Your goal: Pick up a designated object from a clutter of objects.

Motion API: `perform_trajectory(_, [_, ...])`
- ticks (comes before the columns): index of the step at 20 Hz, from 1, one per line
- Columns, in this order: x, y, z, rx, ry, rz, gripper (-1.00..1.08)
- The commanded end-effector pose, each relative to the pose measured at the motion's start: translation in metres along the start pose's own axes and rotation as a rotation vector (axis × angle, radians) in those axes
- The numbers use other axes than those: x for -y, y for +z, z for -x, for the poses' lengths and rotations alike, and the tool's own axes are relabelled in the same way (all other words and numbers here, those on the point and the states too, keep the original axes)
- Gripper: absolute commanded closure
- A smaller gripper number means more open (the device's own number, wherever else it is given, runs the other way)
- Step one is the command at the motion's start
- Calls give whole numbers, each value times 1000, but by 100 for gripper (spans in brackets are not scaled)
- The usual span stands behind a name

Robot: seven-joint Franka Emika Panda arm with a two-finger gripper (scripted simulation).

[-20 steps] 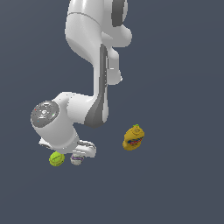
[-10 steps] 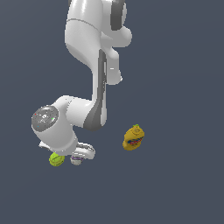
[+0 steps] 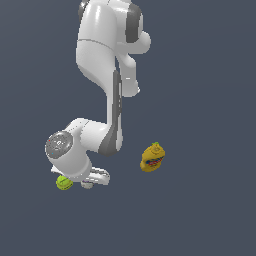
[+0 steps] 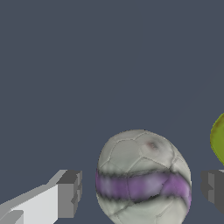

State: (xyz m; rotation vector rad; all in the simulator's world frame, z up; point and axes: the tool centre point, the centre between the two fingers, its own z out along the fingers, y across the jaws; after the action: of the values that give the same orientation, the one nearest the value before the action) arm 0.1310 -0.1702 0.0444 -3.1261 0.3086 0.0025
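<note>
The designated object, a grey-white ball with a purple band, fills the wrist view between my two fingers. There is a gap on each side of it, so my gripper is open around it. In the exterior view my gripper is low over the floor, and only a small grey part of the ball shows under the hand. The yellow-green ball lies just beside it, toward the exterior view's left, and its edge shows past one finger. The yellow mustard bottle stands apart, toward the exterior view's right.
The arm's wrist and hand hang over the two balls. Everything rests on a plain dark grey floor.
The wrist and hand have come down lower over the grey-white ball. The balls and the bottle have not moved.
</note>
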Motion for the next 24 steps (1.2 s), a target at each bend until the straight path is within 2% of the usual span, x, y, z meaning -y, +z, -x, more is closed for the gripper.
perform_trajectory(1, [0, 7, -1, -1, 0, 0, -92])
perform_trajectory(5, [0, 8, -2, -1, 0, 0, -92])
perform_trajectory(6, [0, 8, -2, -1, 0, 0, 108])
perform_trajectory(18, [1, 7, -1, -1, 0, 0, 108])
perform_trajectory(24, [15, -8, 2, -1, 0, 0, 108])
